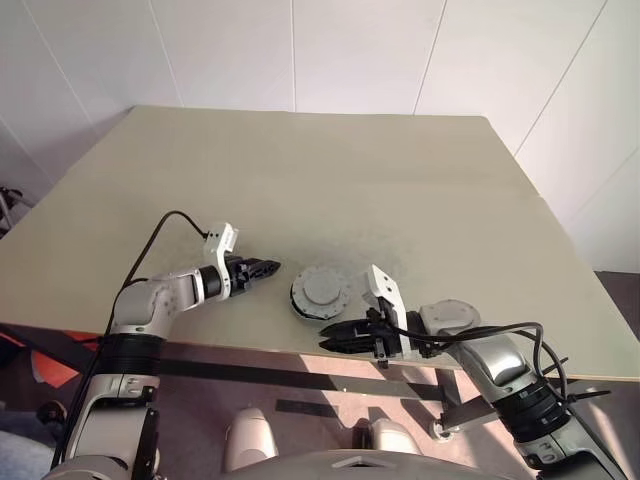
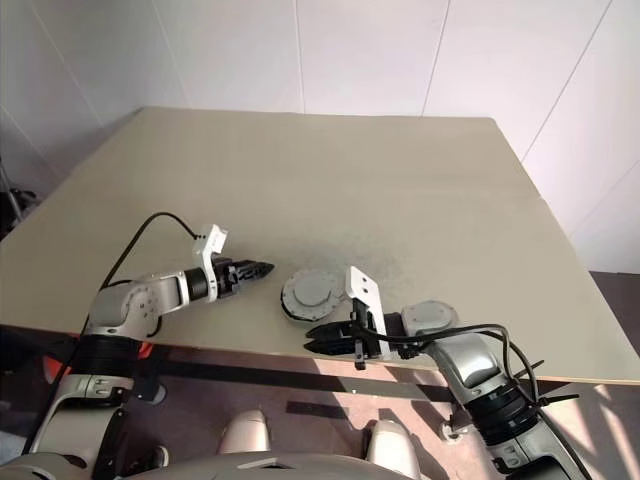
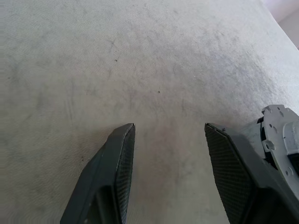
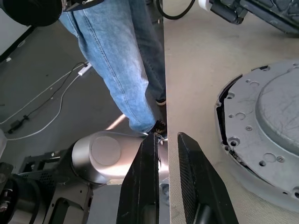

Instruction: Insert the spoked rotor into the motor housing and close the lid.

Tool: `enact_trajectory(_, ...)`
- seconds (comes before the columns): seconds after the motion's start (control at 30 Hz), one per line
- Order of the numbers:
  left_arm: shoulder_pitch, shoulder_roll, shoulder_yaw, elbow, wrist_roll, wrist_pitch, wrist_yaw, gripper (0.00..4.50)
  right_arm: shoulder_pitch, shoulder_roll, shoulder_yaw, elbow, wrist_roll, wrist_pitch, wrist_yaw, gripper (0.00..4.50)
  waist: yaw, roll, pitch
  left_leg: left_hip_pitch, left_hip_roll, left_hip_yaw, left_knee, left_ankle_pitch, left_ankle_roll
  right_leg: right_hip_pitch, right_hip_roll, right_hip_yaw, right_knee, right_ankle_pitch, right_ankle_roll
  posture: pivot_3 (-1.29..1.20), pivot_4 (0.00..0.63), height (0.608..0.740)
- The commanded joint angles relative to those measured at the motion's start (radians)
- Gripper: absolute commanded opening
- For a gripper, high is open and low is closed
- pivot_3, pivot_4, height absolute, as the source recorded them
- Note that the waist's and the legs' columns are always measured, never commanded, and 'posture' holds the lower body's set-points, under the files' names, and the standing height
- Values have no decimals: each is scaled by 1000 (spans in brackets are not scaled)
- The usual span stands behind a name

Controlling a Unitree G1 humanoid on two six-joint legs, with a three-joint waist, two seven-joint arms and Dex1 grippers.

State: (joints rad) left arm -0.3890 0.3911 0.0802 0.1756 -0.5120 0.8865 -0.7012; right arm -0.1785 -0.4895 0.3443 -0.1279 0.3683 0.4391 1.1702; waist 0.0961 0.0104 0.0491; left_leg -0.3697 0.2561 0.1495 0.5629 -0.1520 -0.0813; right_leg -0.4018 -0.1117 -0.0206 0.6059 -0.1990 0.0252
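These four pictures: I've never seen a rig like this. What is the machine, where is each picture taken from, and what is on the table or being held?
It is a two-armed humanoid robot. The two wide pictures come from cameras on its head, looking down over a beige table. The other two come from cameras on its wrists, looking along each gripper's fingers.

On the table sits the round grey motor housing with the lid on top. The left gripper is open beside it, holding nothing. The right gripper, at the table's near edge, is nearly shut and empty. A person's jeans-clad legs show beside the table.

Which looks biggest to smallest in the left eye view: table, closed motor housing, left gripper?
1. table
2. motor housing, lid on
3. left gripper, fingers apart; only slightly smaller than the housing, so that order is unsure.
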Motion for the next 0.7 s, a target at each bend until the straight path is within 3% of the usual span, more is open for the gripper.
enact_trajectory(0.03, -4, 17, 21, -34, -11, 10, 9, 2529, -45, 44, 2, 39, 0, -24, -9, 672, -1, 0, 0, 0, 0, 0, 0, 0, 0, 0, 0, 0, 0, 0, 0, 0, 0, 740)
enact_trajectory(0.23, -26, 21, 28, -39, -11, 16, 17, 2529, -96, 138, 14, 199, -48, -83, -36, 672, -5, -1, 0, 1, 0, 0, 0, 0, 0, 0, 0, 0, 0, 0, 0, 0, 0, 740)
enact_trajectory(0.7, -43, 28, 21, -23, -7, 4, 11, 2529, -247, 210, -35, 443, -121, -225, -96, 672, -31, -1, 3, 5, 2, -4, 0, 0, -1, -3, 1, -8, -9, -3, 5, 0, 0, 740)
